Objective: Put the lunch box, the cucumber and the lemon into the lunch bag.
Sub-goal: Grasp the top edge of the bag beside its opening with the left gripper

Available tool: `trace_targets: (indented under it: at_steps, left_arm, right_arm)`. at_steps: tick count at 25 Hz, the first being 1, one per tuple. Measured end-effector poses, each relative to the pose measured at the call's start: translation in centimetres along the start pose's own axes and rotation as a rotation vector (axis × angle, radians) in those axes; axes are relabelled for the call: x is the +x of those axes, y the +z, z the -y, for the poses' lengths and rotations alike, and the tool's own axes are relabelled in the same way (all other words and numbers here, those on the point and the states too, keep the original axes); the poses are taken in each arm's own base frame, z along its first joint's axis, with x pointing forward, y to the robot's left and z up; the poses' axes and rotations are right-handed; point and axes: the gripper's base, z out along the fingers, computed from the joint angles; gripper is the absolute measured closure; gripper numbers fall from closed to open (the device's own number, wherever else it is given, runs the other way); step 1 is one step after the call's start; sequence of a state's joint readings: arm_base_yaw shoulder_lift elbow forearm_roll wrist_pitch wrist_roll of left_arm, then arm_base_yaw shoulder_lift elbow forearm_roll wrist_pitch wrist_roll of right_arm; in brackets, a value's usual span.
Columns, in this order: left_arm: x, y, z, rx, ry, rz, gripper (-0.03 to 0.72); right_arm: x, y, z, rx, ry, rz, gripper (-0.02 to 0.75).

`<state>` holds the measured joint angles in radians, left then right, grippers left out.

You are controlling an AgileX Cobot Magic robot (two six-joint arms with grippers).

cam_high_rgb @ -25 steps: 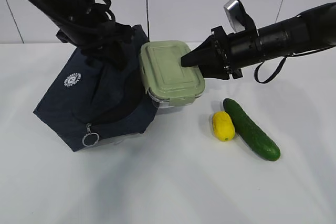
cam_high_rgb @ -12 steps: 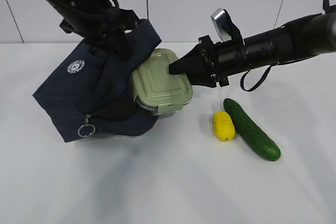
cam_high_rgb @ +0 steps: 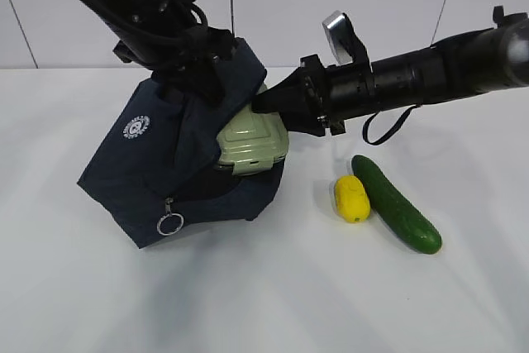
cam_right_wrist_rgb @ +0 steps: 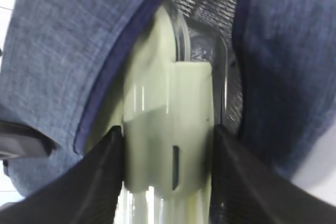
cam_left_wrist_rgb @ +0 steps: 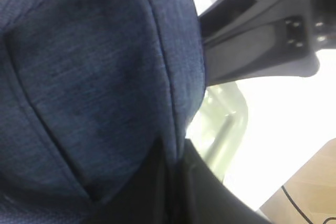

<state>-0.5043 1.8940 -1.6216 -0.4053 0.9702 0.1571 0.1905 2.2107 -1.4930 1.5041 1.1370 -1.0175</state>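
The navy lunch bag [cam_high_rgb: 153, 163] lies tilted with its mouth facing right. My left gripper [cam_high_rgb: 202, 68] is shut on the fabric at the top of that mouth, holding it up; in the left wrist view the cloth [cam_left_wrist_rgb: 94, 77] fills the left side of the frame and my left gripper [cam_left_wrist_rgb: 176, 192] pinches its edge. My right gripper [cam_high_rgb: 266, 103] grips the sage-lidded lunch box [cam_high_rgb: 252, 145], which is partly inside the mouth. The right wrist view shows the box clip [cam_right_wrist_rgb: 168, 129] between the fingers [cam_right_wrist_rgb: 100, 182], with the bag [cam_right_wrist_rgb: 63, 51] around it. The lemon [cam_high_rgb: 351, 197] and cucumber [cam_high_rgb: 397, 204] lie side by side on the table.
The zipper's metal ring pull [cam_high_rgb: 170, 223] hangs at the bag's front lower edge. A round white logo [cam_high_rgb: 136, 127] marks the bag's left face. White table [cam_high_rgb: 264, 295] stretches in front; a white wall stands behind.
The right gripper has carried the lunch box left and down into the bag's mouth. The left gripper has pulled on the bag's top edge, and the bag has shifted right.
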Motion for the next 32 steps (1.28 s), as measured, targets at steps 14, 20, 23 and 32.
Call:
trace_targets:
  at_steps: [14,20,23,32]
  left_arm:
    - [-0.2,0.4,0.0,0.011,-0.016,0.016,0.684]
    - [-0.1,2.5,-0.8,0.01,-0.037,-0.019,0.684]
    - [-0.1,3.1,-0.9,0.014,-0.047,-0.018,0.684]
    - [-0.2,3.4,-0.9,0.027,-0.061,-0.017,0.684]
  right_arm:
    - [1.6,4.7,2.1,-0.085,0.052,0.063,0.36]
    - [2.3,6.1,2.0,-0.055,0.021,0.046,0.36]
    - [2.4,6.5,2.5,0.013,0.007,0.048,0.36]
    - [3.1,7.0,4.1,0.038,0.035,0.038,0.36]
